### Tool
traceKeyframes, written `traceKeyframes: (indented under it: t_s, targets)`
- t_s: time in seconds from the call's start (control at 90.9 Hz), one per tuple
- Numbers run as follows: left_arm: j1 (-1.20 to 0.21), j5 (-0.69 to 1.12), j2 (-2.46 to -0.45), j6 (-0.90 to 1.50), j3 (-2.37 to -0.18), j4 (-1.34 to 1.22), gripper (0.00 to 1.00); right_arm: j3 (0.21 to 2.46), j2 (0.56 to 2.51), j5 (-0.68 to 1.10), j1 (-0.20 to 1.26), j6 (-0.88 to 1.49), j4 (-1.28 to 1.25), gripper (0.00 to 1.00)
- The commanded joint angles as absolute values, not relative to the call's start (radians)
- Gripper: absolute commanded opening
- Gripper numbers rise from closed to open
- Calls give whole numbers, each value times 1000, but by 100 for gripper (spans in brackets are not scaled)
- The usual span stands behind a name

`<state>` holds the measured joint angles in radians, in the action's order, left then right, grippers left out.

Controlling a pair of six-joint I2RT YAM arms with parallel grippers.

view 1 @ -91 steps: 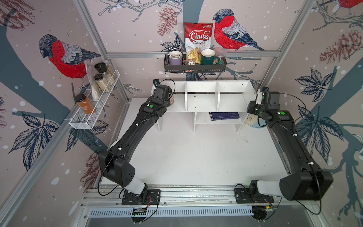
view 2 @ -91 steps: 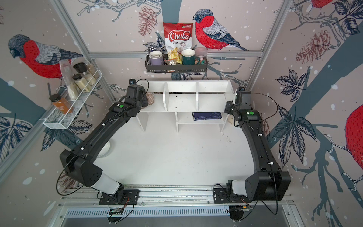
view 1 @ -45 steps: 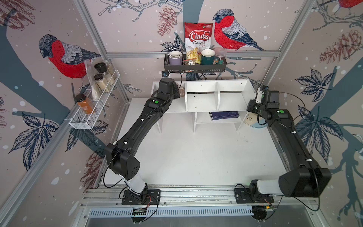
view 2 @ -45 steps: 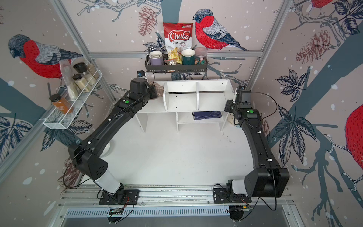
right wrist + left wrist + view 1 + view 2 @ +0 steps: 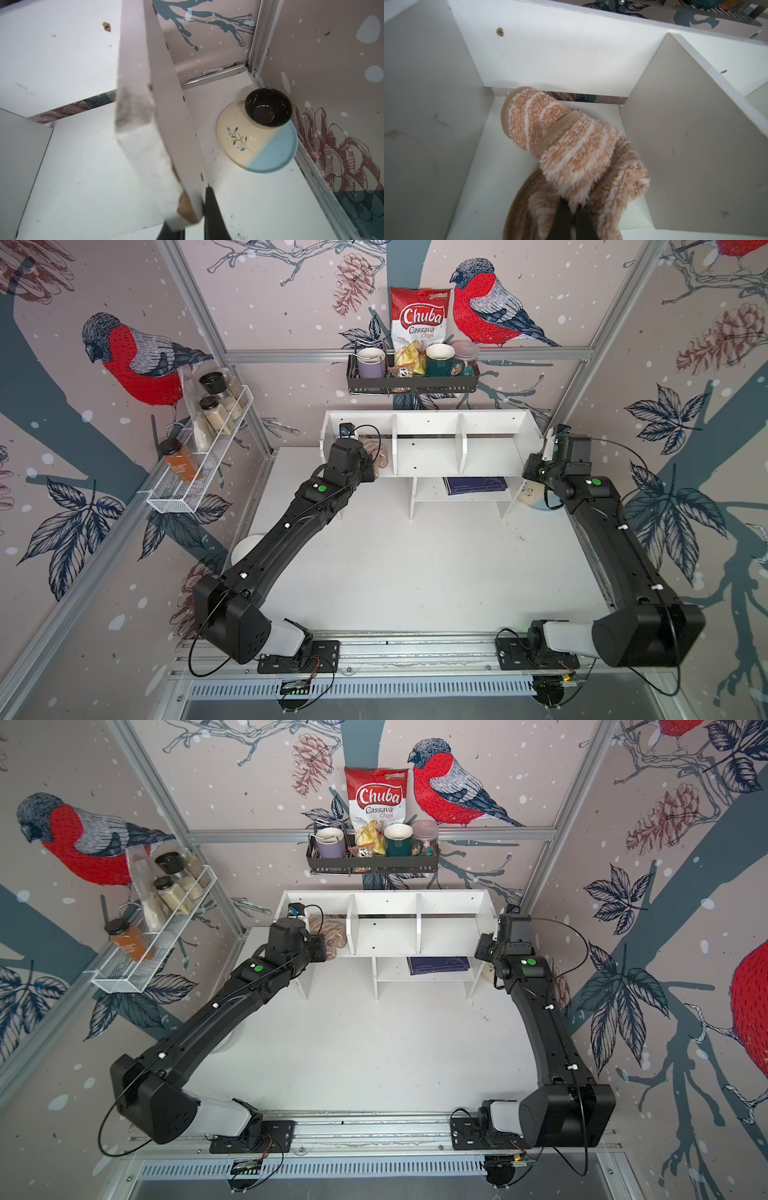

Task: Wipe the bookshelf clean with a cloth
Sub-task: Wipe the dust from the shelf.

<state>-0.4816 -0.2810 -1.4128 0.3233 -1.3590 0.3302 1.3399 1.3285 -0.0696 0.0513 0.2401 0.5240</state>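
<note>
The cloth (image 5: 571, 149) is fluffy, deep-pile fabric with a ribbed knitted hem. The bookshelf (image 5: 550, 62) is smooth, matt white coated board, smudged grey in places and worn to rough brown fibre at one panel corner by my right wrist. On the table (image 5: 259, 207), whose top is scuffed matt white, the bowl (image 5: 268, 107) at the far right corner is glossy black and the plate (image 5: 270, 153) has a soft satin glaze. In a top view my arms (image 5: 291, 522) look like matt black plastic, the basket (image 5: 195, 485) white-coated wire mesh, the rack (image 5: 411, 383) dull black metal and the chip bag (image 5: 419, 319) shiny film.

Bright even light; soft shadows; wrist views blurred close up.
</note>
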Motion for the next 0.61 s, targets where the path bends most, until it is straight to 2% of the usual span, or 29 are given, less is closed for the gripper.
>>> traceKeyframes:
  t_s: [0.0,0.154,0.363,0.495,0.594]
  targets:
    - [-479,-329,-1402,302,-1358,361,0,1340,1336,-47,45,383,548,0]
    - [-441,-400,-1415,292,-1383,391,0,1352,1347,-20,47,389,550,0]
    - [-352,-399,-1517,298,-1589,453,0,1341,1344,-15,61,408,548,0]
    - [-352,-362,-1601,296,-1727,445,0,1338,1344,-20,66,424,544,0]
    - [-353,-261,-1639,325,-1752,379,0,1339,1353,-18,69,433,543,0]
